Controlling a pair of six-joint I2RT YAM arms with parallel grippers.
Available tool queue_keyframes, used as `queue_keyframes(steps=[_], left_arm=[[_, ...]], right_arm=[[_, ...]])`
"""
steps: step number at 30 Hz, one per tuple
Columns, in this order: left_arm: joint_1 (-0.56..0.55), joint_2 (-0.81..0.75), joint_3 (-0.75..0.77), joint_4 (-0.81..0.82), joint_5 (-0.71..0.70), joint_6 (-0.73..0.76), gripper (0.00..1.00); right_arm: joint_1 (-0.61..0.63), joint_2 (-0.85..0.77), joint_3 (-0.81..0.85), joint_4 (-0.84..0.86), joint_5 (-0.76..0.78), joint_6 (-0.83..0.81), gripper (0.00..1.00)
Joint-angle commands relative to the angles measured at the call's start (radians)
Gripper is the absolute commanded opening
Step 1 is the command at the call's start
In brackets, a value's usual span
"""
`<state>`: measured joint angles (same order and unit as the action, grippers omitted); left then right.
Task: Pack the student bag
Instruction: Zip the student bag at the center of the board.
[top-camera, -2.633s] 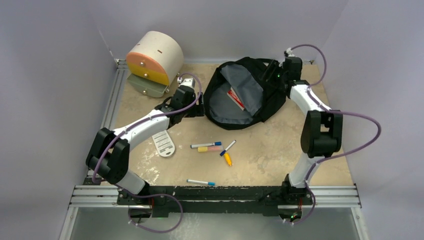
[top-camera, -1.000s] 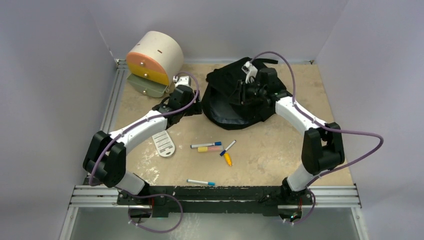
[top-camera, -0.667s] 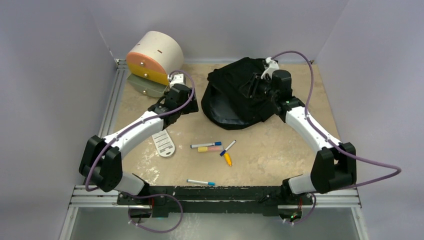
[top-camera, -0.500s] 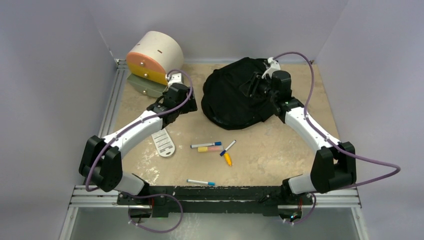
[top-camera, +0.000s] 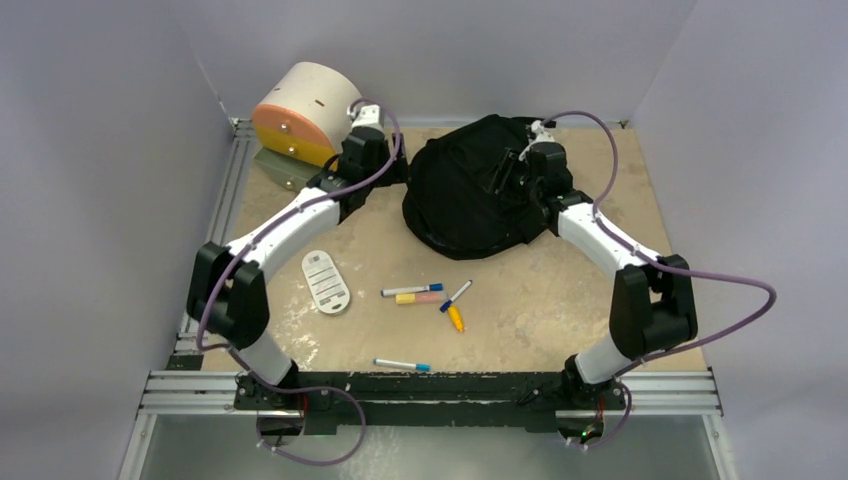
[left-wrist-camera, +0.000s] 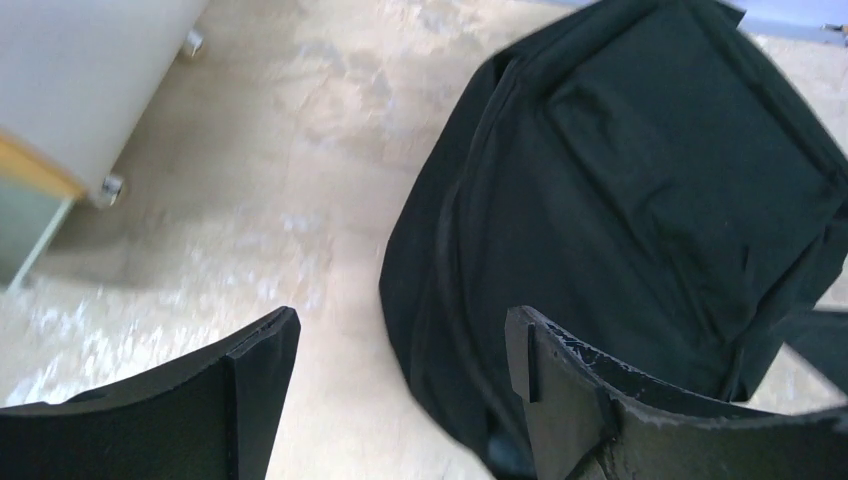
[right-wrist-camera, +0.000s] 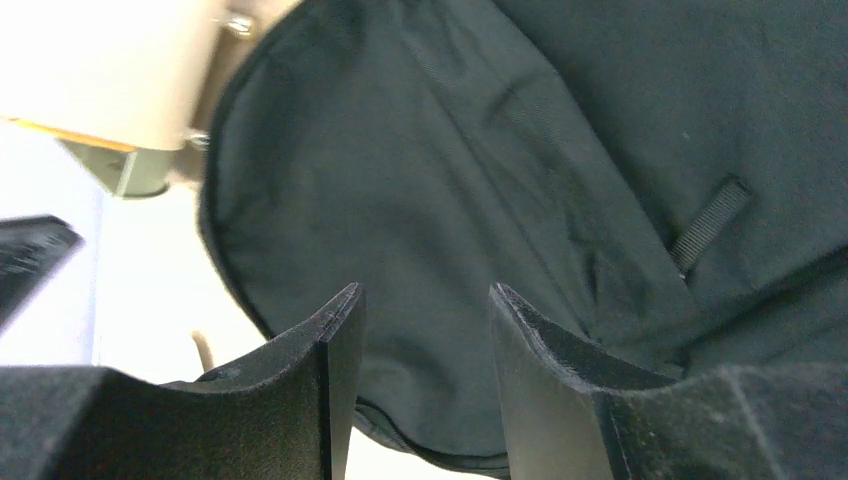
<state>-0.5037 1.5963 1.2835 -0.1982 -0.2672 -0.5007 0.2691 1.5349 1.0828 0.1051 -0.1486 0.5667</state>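
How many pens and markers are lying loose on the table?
5. Four cluster mid-table: blue-capped marker, pink-yellow highlighter, slim pen, yellow marker. A fifth marker lies alone nearer the arm bases. The student bag may hide others.

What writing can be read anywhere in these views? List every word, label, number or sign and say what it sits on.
No text reads clearly.
White oval card: rows of dark print, too small to read.
White marker pen with a blue cap and the other loose pens: any barrel print is too small.
Large soft black fabric backpack: no lettering shows.
Cream-and-orange cylindrical box: no text, only small dark marks.
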Motion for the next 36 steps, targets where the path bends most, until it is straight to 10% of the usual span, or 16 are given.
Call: queue_keyframes(steps=[1,10,31,36], left_arm=[[0.024,0.131,0.171,0.028,0.048,0.091,0.75],[-0.096,0.070,0.114,0.224,0.170,0.269,0.74],[-0.370,0.365,0.274,0.214,0.251,0.046,0.70],[-0.391,0.406,0.275,0.204,0.233,0.046,0.70]], right_arm=[[0.014,0.010,0.060,-0.124,0.163,0.022,0.51],[-0.029,-0.096,-0.095,-0.226,0.423,0.117,0.54],[-0.252,0.112,-0.167,0.005,-0.063,0.102,0.56],[-0.252,0.153,-0.197,0.047,-0.159,0.079,0.38]])
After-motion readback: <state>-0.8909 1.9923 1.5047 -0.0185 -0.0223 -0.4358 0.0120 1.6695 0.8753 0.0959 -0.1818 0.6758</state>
